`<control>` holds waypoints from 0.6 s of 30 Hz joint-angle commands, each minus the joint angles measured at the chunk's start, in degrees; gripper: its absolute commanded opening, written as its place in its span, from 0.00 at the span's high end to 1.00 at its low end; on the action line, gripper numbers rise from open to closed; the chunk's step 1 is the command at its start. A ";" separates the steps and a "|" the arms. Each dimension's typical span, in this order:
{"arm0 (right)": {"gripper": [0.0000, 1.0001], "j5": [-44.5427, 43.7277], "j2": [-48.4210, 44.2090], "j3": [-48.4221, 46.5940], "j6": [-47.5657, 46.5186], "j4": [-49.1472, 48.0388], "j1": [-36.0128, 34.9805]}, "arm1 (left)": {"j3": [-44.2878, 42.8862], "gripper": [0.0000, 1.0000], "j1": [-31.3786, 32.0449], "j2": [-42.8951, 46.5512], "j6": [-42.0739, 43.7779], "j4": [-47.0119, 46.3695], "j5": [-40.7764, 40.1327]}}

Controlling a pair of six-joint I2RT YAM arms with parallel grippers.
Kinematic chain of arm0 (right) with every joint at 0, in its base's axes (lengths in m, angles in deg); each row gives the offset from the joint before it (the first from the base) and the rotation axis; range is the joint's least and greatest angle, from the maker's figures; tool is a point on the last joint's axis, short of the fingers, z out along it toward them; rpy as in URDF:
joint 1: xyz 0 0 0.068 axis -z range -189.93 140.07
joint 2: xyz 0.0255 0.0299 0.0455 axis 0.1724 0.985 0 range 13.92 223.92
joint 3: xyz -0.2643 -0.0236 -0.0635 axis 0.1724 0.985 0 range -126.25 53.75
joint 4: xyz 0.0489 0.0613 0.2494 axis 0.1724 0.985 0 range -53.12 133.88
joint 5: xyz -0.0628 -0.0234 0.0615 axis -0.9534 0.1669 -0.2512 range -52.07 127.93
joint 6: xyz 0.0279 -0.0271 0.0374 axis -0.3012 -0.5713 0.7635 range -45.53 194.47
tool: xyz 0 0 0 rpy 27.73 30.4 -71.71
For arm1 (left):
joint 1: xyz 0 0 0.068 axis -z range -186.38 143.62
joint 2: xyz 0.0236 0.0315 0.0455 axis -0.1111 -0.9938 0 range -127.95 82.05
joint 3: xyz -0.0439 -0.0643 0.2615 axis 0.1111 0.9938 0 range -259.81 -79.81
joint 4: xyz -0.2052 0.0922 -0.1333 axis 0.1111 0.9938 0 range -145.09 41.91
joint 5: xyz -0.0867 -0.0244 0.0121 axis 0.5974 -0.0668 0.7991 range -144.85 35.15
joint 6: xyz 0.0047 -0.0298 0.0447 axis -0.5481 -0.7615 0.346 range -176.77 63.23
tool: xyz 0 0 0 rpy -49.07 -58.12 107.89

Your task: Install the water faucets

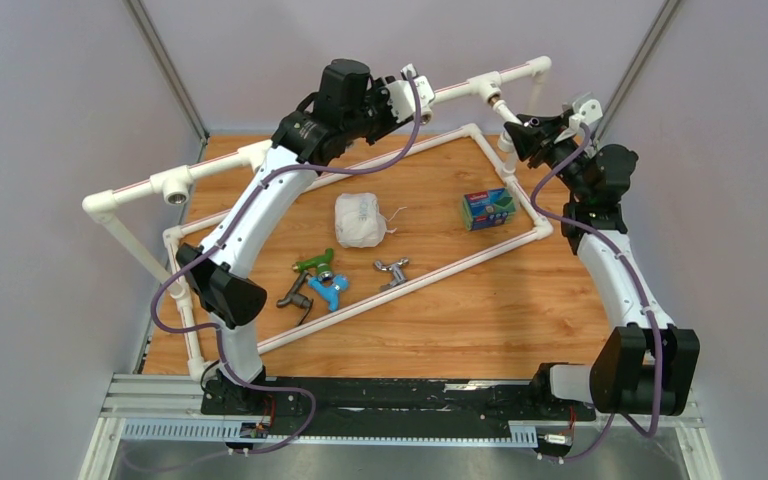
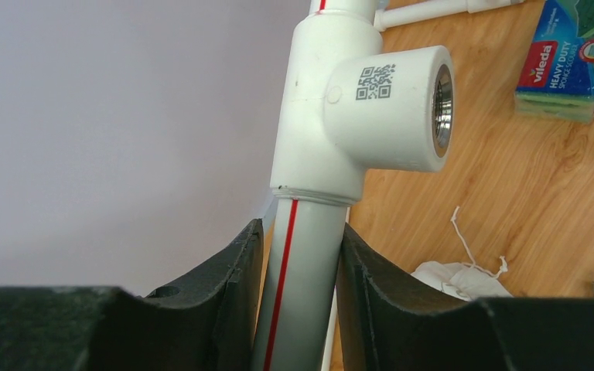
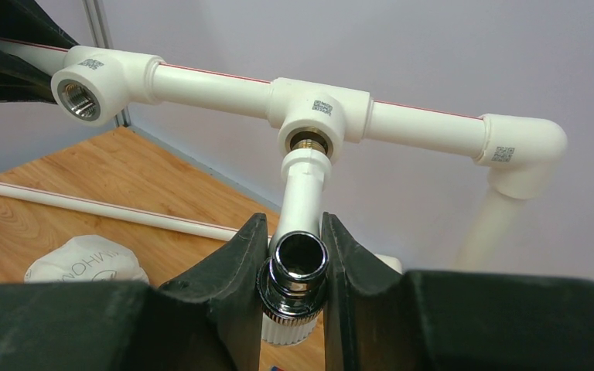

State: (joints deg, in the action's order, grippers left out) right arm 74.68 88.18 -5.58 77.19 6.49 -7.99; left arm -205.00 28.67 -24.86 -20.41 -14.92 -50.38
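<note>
Left gripper (image 2: 300, 236) pinching the white pipe (image 2: 298, 309), right gripper (image 3: 292, 232) clamped on the white faucet (image 3: 304, 182) at a tee fitting (image 3: 319, 108)

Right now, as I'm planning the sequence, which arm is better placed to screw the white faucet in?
Right, probably: the right gripper is shut on the white faucet, whose end meets the tee fitting; the left gripper only clamps the pipe.

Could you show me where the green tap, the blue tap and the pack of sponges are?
green tap (image 1: 310, 264): overhead view, on the middle of its green body.
blue tap (image 1: 328, 291): overhead view, on the middle of its blue body.
sponge pack (image 1: 487, 208): overhead view, on the wrapper's top face.
</note>
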 commanded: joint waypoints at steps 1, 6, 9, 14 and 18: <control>1.00 -5.37 -0.69 -4.39 -2.37 -1.16 -1.40 | 2.14 1.00 0.72 1.01 -5.51 8.53 4.67; 1.00 -7.13 -1.22 -5.79 -4.04 0.15 -1.58 | 2.14 1.00 1.43 1.09 -4.98 9.15 3.62; 1.00 -7.83 -1.66 -6.93 -4.56 1.82 -1.67 | 2.23 1.00 1.60 1.18 -4.81 9.41 3.62; 1.00 -9.33 -1.92 -7.82 -9.91 7.62 -1.58 | 1.44 1.00 1.69 1.88 -6.29 9.50 5.81; 1.00 -9.51 -3.77 -3.26 -15.89 6.93 -1.67 | 0.03 1.00 1.69 2.94 -9.55 10.29 10.20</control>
State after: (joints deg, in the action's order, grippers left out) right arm 70.70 87.09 -10.22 70.03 15.67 -9.96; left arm -204.71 28.75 -24.42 -21.00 -14.77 -49.16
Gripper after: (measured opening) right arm 0.293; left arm 0.435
